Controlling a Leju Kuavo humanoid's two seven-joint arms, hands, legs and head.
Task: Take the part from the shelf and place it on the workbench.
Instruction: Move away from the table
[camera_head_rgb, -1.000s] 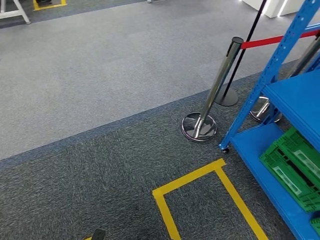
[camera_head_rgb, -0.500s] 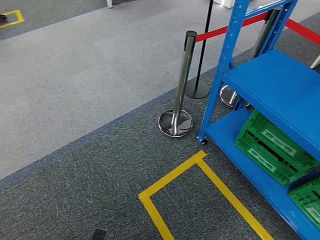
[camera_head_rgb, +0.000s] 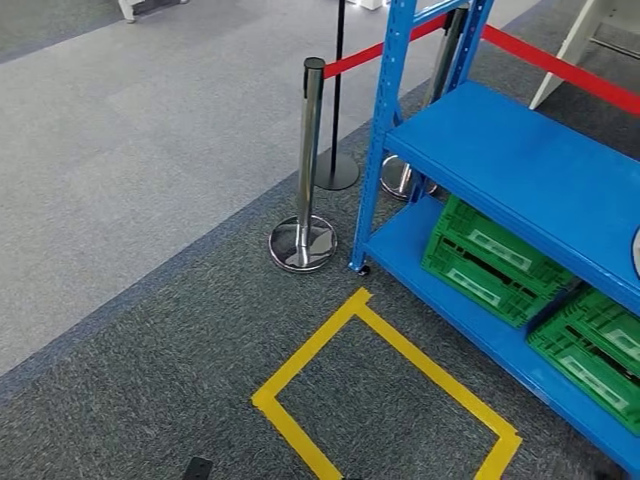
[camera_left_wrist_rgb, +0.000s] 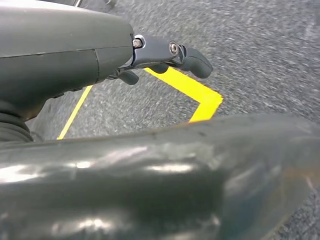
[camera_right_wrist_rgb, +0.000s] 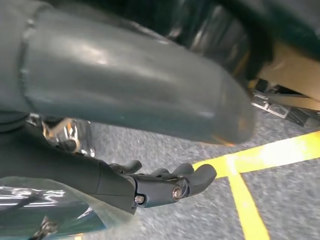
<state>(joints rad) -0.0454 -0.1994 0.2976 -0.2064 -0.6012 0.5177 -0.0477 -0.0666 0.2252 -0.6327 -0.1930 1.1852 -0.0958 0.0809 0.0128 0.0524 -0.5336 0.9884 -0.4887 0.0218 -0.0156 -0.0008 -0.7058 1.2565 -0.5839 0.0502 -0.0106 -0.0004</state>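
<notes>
We see the blue shelf (camera_head_rgb: 521, 170) holding green crates (camera_head_rgb: 490, 262) on its lowest level. Our left hand (camera_left_wrist_rgb: 166, 52) and right hand (camera_right_wrist_rgb: 166, 182) hang empty, fingers loosely extended, above yellow floor tape (camera_head_rgb: 392, 340). We cannot tell where the part is.

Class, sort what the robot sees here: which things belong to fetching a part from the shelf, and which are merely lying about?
Belongs to the job:
blue shelf
left hand, empty
right hand, empty

Lying about:
green crates
chrome post
red belt
yellow tape square
</notes>
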